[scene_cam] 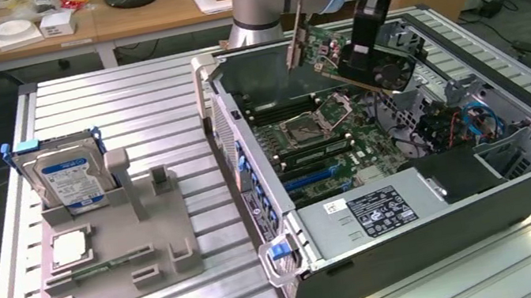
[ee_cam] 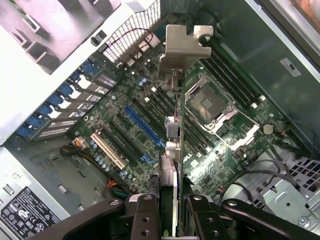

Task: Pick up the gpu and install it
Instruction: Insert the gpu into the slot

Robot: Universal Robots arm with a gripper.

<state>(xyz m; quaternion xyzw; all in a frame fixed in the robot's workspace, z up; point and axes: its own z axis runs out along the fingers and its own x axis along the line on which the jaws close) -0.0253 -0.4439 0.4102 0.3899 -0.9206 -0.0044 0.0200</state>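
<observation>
Hand (ee_cam: pixel 172 217) grips gpu (ee_cam: pixel 171 145) tilted, bracket (ee_cam: pixel 182 50) end farthest, above motherboard (ee_cam: pixel 120 112).

The work surface is a metal table (scene_cam: pixel 108 102) with a top of parallel ribbed slats. Two items rest directly on it. A grey moulded holder tray (scene_cam: pixel 96 292) lies flat toward the exterior view's left. A computer case (scene_cam: pixel 441 245) lies on its side toward the exterior view's right, open face up. Tray and case sit just beside each other, with a narrow strip of bare slats between them.
</observation>
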